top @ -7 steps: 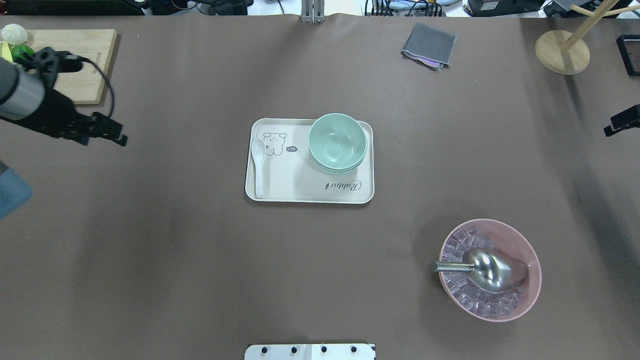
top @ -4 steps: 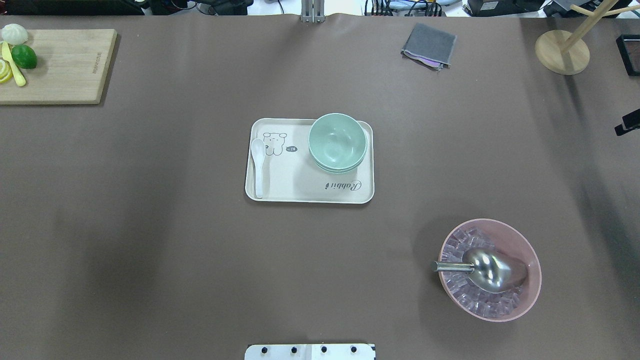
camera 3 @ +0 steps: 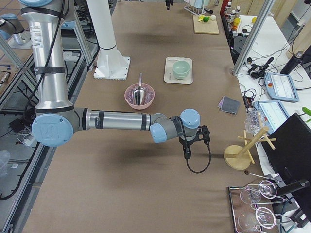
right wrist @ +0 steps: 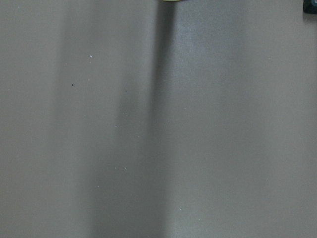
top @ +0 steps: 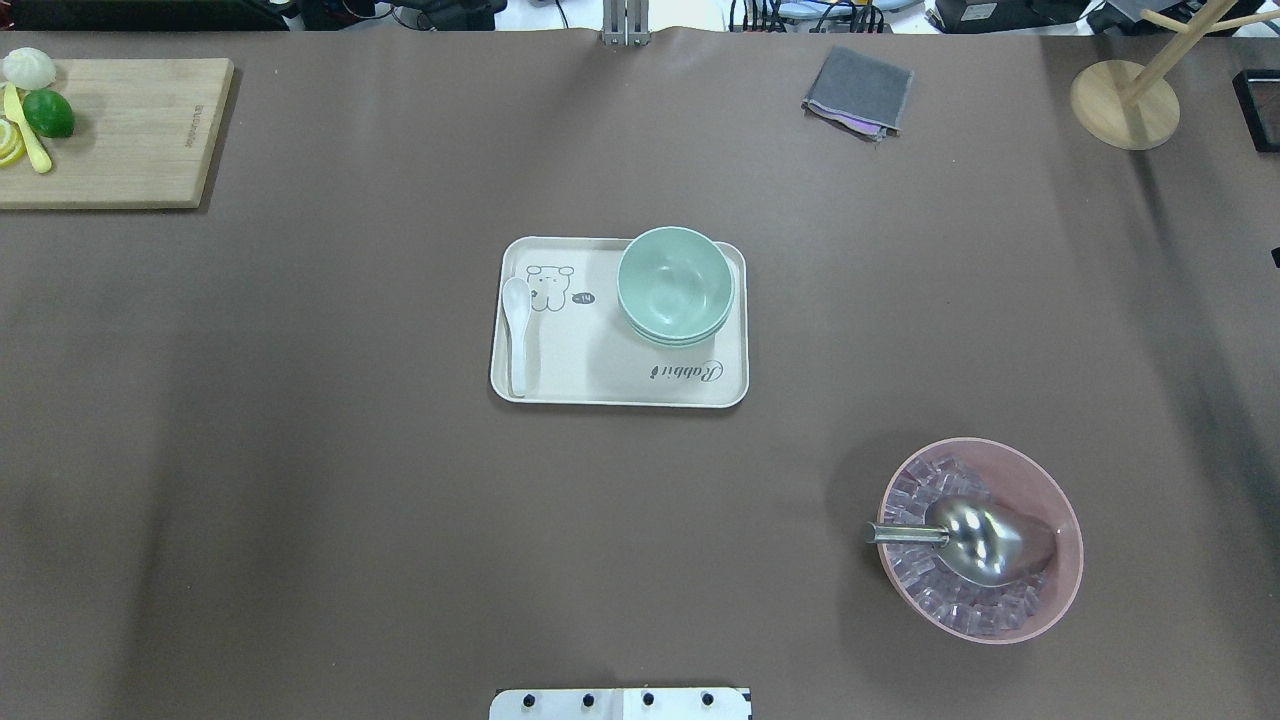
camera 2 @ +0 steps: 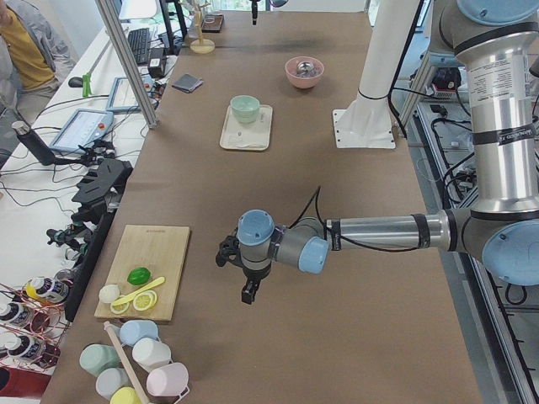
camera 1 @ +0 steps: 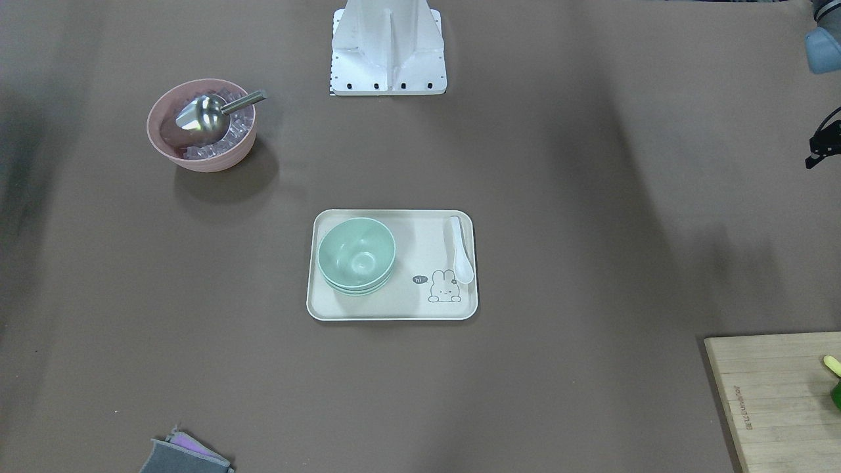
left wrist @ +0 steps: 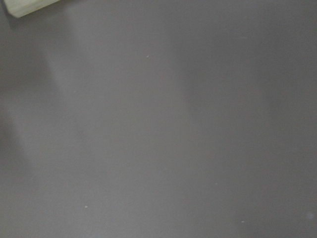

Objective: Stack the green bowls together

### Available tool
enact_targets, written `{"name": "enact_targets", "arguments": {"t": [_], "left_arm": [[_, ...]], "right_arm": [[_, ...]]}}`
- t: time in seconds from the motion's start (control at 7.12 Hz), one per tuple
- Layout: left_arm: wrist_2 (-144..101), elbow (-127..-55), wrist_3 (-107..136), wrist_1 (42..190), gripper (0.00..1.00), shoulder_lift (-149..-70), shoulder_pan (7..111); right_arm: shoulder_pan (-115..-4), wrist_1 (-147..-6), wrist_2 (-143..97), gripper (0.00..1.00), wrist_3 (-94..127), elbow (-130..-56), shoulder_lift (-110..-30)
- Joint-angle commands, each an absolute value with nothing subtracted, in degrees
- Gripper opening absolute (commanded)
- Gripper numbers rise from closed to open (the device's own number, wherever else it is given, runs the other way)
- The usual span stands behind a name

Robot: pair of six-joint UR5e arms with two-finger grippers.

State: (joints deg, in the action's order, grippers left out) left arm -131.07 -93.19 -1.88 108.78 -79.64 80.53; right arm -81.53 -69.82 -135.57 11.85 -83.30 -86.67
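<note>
With the left end effector [camera 2: 249, 292] and the right end effector [camera 3: 187, 153] now withdrawn to opposite ends of the tabletop [top: 300, 450], fingers open on both, the green bowls [top: 674, 284] sit nested in one stack on the tray [top: 600, 396], so the task appears complete.

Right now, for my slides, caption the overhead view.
Green bowls stacked on a tray beside a white spoon.

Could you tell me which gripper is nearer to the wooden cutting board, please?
Left. The left gripper hangs beside the cutting board at its end of the table; the right gripper is at the far end, near the wooden rack.
</note>
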Motion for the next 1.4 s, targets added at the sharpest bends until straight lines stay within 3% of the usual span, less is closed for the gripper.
{"name": "enact_targets", "arguments": {"t": [0.0,0.56,1.26], "left_arm": [[-137.14,-94.38,-1.93,97.98,0.99,-82.95,85.5],[-138.61,-91.77,-1.41,97.21,0.99,-84.89,85.52],[-139.22,-92.02,-1.67,97.64,0.99,-84.02,85.43]], "right_arm": [[-83.22,-72.31,-136.05,1.0,11.69,-83.32,-85.7],[-84.73,-81.37,-136.41,1.0,6.06,-84.46,-83.42],[-83.78,-81.91,-134.75,1.0,4.04,-85.08,-83.41]]}}
